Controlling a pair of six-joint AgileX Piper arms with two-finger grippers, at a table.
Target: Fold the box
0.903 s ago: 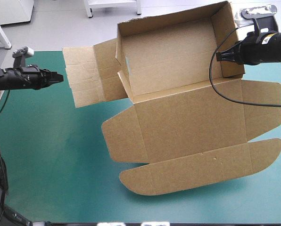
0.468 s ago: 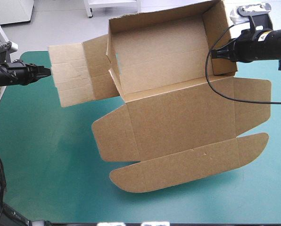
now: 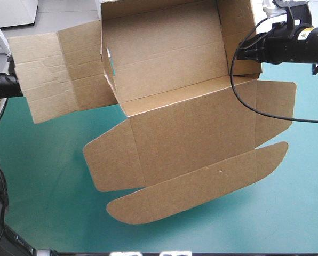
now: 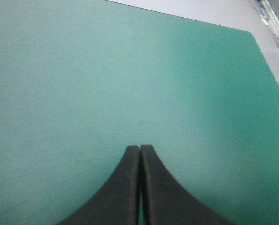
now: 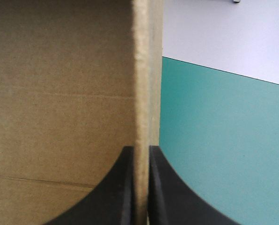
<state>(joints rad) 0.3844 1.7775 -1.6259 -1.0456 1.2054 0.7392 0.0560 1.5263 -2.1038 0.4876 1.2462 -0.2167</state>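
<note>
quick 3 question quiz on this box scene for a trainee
1. True or false: the left end effector is shut on the box.
2. The right end effector is clamped on: A the box's upright side wall; B its rounded front flap; C nothing.
3. Fill in: the box's unfolded side panel spreads toward the ___ arm.
Key: 1 false, it is shut on nothing; 2 A; 3 left.

High view from above, close wrist views, left onto teal-green cover [image 4: 83, 70], right along box [image 5: 60, 93]
</note>
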